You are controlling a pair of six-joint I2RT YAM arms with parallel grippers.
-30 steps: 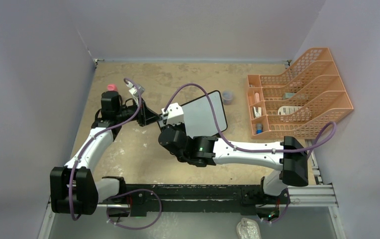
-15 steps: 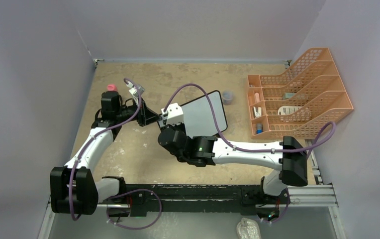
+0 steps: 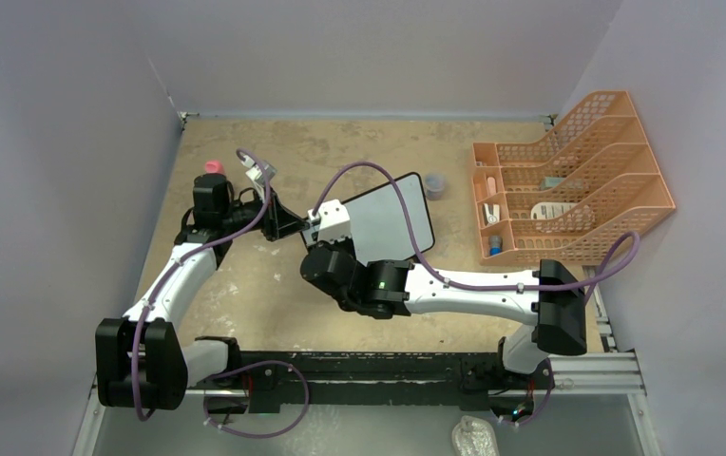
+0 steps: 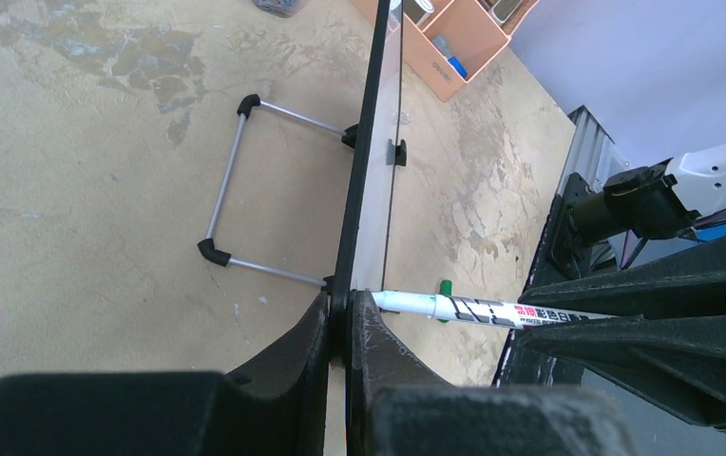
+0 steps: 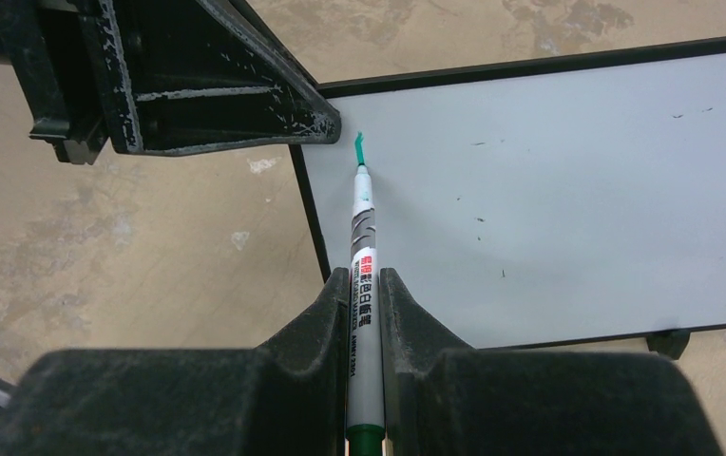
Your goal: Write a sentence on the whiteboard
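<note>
Observe the left arm (image 3: 183, 266) extended from its base toward the left edge of the whiteboard (image 3: 392, 223). The left gripper (image 4: 340, 323) is clamped on that edge, one finger on each face of the board. Observe the right arm (image 3: 473, 290) folded across in front of the whiteboard, elbow bent, wrist turned toward the writing face. The right gripper (image 5: 365, 285) is closed on the marker (image 5: 363, 237) and points at the whiteboard corner that the left gripper clamps.
</note>
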